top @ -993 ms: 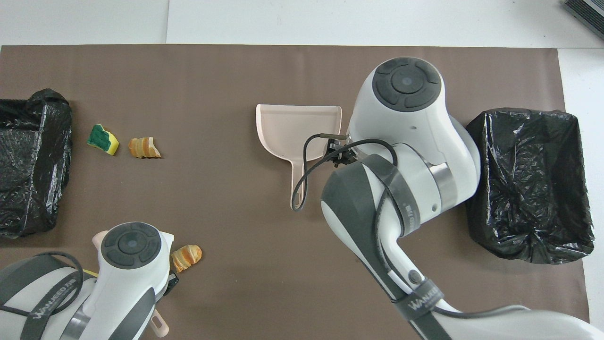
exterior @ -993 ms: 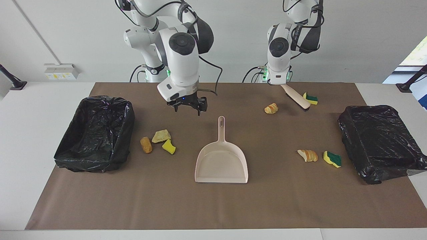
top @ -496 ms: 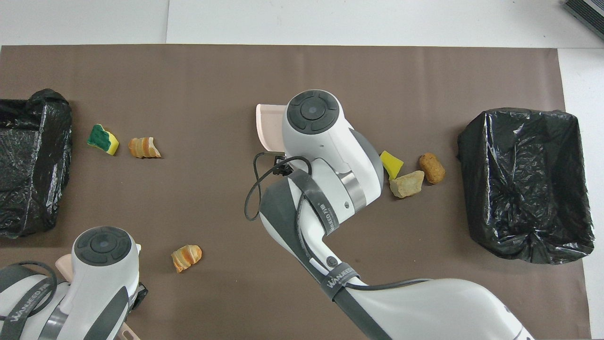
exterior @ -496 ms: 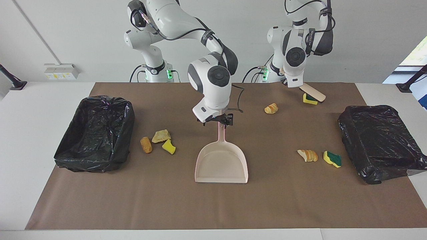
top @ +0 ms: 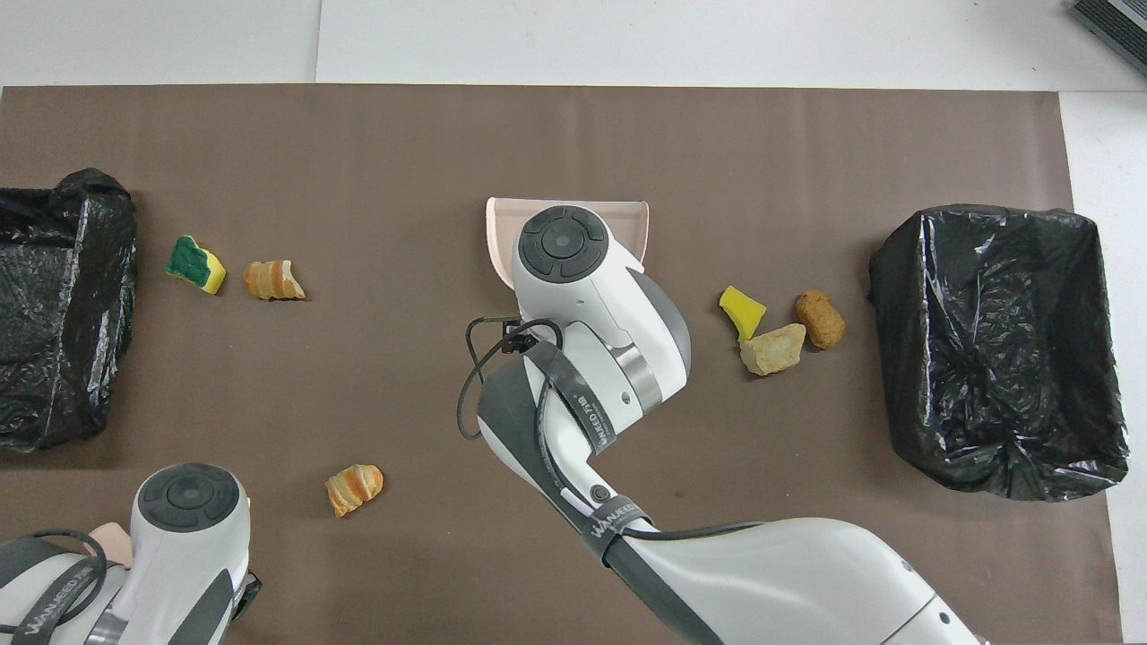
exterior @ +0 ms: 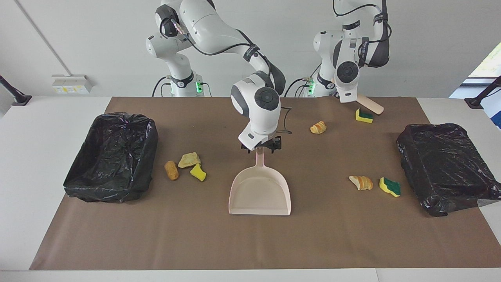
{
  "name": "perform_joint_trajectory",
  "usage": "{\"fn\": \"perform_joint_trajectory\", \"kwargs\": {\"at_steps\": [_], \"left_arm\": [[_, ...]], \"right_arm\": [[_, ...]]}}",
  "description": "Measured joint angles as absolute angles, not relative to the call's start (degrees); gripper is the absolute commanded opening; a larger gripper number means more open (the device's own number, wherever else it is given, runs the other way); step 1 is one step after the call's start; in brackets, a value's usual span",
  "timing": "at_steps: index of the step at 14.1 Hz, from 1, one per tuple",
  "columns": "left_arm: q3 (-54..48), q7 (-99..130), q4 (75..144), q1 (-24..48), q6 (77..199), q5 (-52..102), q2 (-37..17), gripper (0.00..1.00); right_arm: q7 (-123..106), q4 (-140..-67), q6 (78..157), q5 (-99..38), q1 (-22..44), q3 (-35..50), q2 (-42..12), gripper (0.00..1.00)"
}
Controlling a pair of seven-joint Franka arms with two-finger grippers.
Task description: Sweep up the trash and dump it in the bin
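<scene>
Right now, facing view: right gripper [exterior: 261, 147] sits down at the handle of the pink dustpan [exterior: 260, 192], mid-desk; whether it's clenched on it, can't tell. Left gripper [exterior: 344, 98] is up near the robots' edge, grasping a brush [exterior: 368, 104] over a green-yellow sponge chunk [exterior: 363, 116]. A bread piece [exterior: 318, 127] lies close by. Two black-lined bins, one at the right arm's end [exterior: 113, 156], one at the left arm's end [exterior: 446, 166].

Overhead view: right arm covers most of the dustpan [top: 627, 215]. A yellow chunk [top: 743, 311], beige lump [top: 771, 348] and brown piece [top: 820, 318] cluster between the dustpan and the right arm's bin [top: 995, 345]. A sponge chunk [top: 195, 264] and sliced bread piece [top: 272, 279] lie near the left arm's bin [top: 58, 305].
</scene>
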State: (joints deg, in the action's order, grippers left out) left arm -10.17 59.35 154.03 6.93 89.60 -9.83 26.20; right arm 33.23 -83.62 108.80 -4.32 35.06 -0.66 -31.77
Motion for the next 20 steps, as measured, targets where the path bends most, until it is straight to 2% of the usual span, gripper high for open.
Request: {"fn": "perform_joint_trajectory", "kwargs": {"at_steps": [2,3,4,5,8,11,14,16,20], "left_arm": [[-10.17,58.32,154.40,6.55,92.95,-9.83,26.39,0.00],[-10.17,57.42,154.45,5.80,94.91,-9.83,26.26,0.00],[-10.17,56.30,154.48,4.78,96.88,-9.84,25.91,0.00],[-10.14,55.34,154.46,3.84,99.12,-9.84,25.26,0.00],[-10.16,54.18,150.70,2.94,104.40,-9.84,20.59,0.00],[-10.53,52.68,140.34,2.94,106.23,-9.84,12.39,0.00],[-11.07,47.41,133.32,3.29,109.11,-9.84,5.66,0.00],[-11.36,43.05,130.74,4.70,109.54,-9.84,3.73,0.00],[-11.53,36.17,123.28,6.40,108.48,-9.85,0.69,0.00]], "right_arm": [[33.23,-83.66,108.80,-4.39,35.12,-0.56,-31.75,0.82],[33.23,-83.71,108.80,-4.42,35.13,-0.55,-31.72,0.64],[33.48,-83.86,108.80,-4.60,35.12,-0.55,-31.67,0.44],[34.16,-84.19,108.80,-5.25,35.12,-0.55,-31.57,0.00],[36.43,-85.69,108.82,-6.20,35.17,-0.51,-31.00,0.00],[36.93,-85.76,108.81,-6.34,35.02,-0.55,-30.25,0.00],[36.93,-85.85,108.77,-6.34,34.57,-0.86,-27.63,0.00],[34.18,-86.60,107.48,-6.34,33.05,-0.90,-25.18,0.00],[19.24,-91.12,99.50,-3.23,30.14,-1.05,-18.66,0.00]]}}
